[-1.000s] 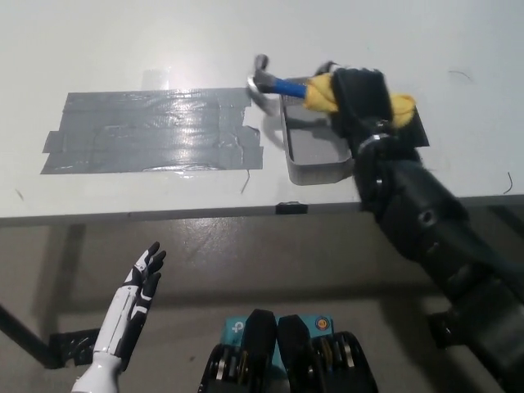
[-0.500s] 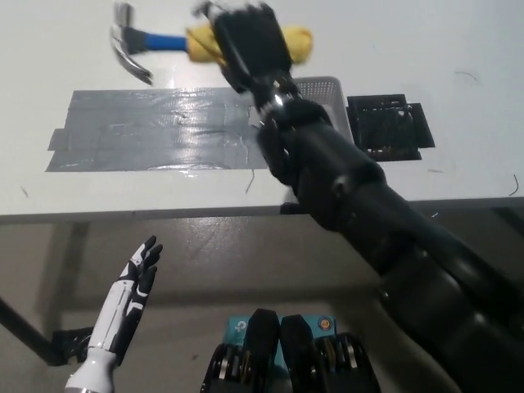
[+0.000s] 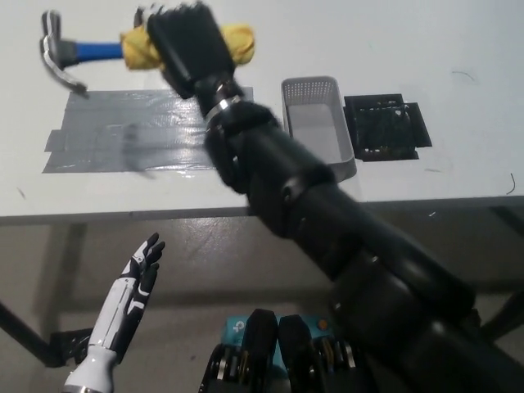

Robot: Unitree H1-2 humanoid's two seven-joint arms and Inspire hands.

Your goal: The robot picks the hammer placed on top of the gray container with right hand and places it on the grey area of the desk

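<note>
The white surface is the biggest thing here; on it lies a big patch of grey tape, and that is the grey area where the hammer should go. The black right arm reaches far across the surface from the bottom right; to its right sits the grey container, with nothing on top of it now, and just beside that a small black mat. The right hand has its fingers wrapped around the yellow grip of the hammer; the blue neck and metal head stick out to the left, above the far left corner of the tape, and the hammer looks held up off the surface. So the carrying step looks nearly done; next the hand should come nearer and down, so the hammer lies on the tape, and then let go. The white left hand rests low at the left, below the surface edge, fingers straight and a little apart, holding nothing.
</note>
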